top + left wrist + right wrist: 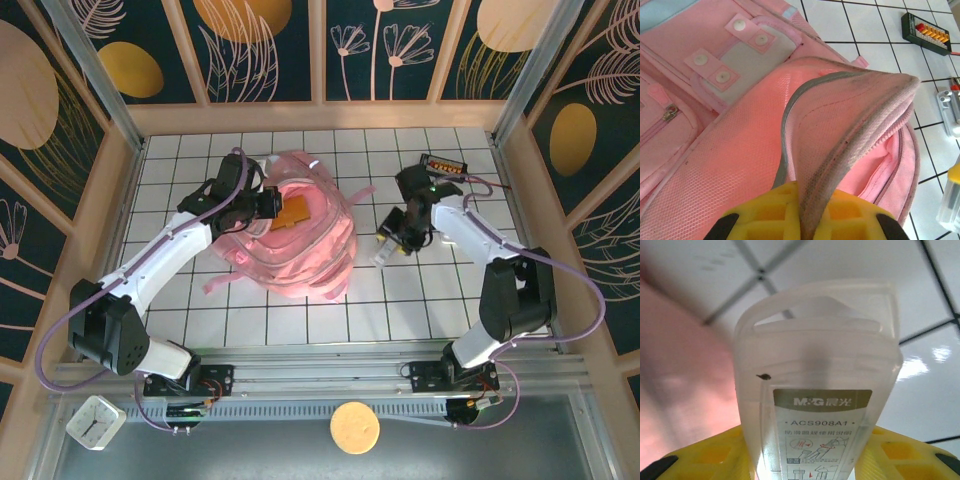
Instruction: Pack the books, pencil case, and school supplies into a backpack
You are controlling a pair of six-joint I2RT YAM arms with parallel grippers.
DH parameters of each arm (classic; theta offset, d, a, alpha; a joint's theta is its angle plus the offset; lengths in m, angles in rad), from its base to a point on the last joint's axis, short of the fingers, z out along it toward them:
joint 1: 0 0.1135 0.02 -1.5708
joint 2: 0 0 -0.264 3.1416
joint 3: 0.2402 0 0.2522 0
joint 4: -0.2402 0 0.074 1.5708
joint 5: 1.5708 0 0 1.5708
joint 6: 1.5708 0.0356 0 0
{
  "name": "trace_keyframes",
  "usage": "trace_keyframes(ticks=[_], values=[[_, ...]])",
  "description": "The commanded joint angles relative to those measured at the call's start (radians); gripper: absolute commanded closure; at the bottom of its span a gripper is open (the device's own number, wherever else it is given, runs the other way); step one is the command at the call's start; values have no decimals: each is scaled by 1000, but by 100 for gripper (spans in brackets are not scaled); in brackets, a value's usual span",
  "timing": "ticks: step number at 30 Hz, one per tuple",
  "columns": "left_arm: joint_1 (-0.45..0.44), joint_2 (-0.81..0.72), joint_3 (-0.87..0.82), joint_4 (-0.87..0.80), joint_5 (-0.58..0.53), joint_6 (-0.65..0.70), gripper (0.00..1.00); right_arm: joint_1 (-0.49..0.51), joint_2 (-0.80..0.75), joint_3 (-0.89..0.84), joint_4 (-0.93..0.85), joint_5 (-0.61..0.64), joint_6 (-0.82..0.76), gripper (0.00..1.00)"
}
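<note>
The table (300, 320) was white tile with dark grid lines, boxed in by wooden rails and dark blue panels painted with pale flowers and gold discs. In the middle lay the pink backpack (310, 265), slumped on its side with its mouth turned toward the far wall.

The left gripper (807, 217) had its yellow fingers pinched tight on the zip-edged rim of the opening, lifting that fold of fabric so the mouth gaped. The right gripper (390, 243) was just to the right of the bag, its jaws clamped on the supplies box (815, 365), a cloudy clear plastic case with a printed label. The case stuck out well past the fingertips. It hung above the tiles.

From where I stood, the worry was that grip: slick plastic held near one end could swivel or slide out on the way across to the bag. The other weak spot was the rim. If the fabric crept out of the left fingers, the mouth would sag shut and the case would butt against cloth instead of going in. A low approach could also snag the zip edge and drag the bag.

Inside the opening I could make out the flat orange-brown book (292, 211), lying just within the mouth. Anything deeper was hidden by folds. A black gadget (443, 164) with yellow-orange connectors sat apart near the far right.
</note>
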Motion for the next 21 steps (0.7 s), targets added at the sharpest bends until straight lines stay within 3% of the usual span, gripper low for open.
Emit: trace_keyframes(ticks=[1, 9, 21], values=[[4, -6, 48, 73, 61, -41, 100, 35, 9, 102, -54, -46, 37, 52], [5, -8, 31, 107, 90, -76, 100, 126, 149, 326, 11, -163, 101, 53], [5, -16, 10, 136, 104, -107, 100, 237, 419, 640, 41, -242, 133, 52]])
